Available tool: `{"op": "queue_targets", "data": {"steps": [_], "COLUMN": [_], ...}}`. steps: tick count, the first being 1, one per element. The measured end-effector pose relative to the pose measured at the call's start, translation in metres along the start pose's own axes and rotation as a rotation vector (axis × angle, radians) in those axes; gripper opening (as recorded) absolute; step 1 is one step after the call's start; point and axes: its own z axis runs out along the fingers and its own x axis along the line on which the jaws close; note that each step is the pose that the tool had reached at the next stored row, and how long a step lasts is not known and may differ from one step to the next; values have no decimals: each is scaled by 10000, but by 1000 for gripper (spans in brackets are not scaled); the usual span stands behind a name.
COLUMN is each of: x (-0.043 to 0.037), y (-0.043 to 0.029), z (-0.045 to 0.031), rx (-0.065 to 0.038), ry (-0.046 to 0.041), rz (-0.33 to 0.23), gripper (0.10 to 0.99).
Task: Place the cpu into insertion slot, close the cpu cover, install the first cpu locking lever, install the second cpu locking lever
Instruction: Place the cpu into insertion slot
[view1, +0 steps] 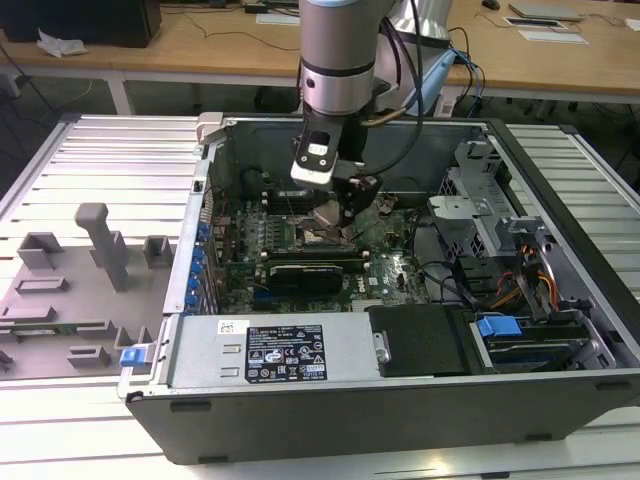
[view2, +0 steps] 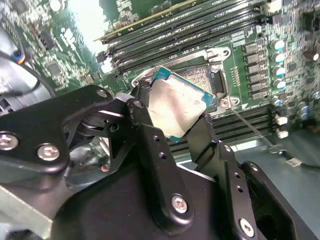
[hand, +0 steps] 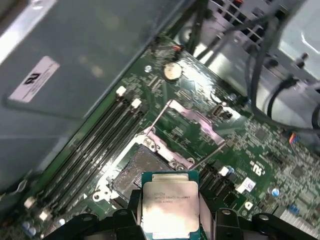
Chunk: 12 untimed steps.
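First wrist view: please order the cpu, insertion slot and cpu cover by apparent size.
1. cpu and insertion slot: alike; the cpu is nearer the camera and hides part of the slot, so unranked.
2. cpu cover, swung open.

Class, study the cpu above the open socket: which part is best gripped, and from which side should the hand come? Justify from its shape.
Best grip the cpu by two opposite thin edges, as the hand does now, coming from above its silver face. It is flat and square, so only the edges give parallel surfaces, and the underside stays free for the insertion slot.
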Motion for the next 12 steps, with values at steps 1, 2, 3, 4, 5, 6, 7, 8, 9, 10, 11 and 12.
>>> {"op": "queue_targets", "data": {"steps": [1,2,3,4,5,6,7,8,9,10,11,12], "x": [0,0,0,1,1,1,1,1,1,1,1,1], "y": [-1,-1,-1,-2,-2,-3,-3,-4,-4,-5,-5,-5], "z": [8,13,18,28,33,37,44,49,53,59,62,67], "rx": [5,9,12,20,24,27,31,36,40,44,47,52], "ry": [-23,-39,-53,-85,-102,-116,-139,-158,-172,-192,-205,-224], "rz": [301,511,690,1108,1336,1525,1830,2071,2259,2521,2692,2943], "gripper": [541,541,541,541,541,541,541,541,541,541,541,541]}}
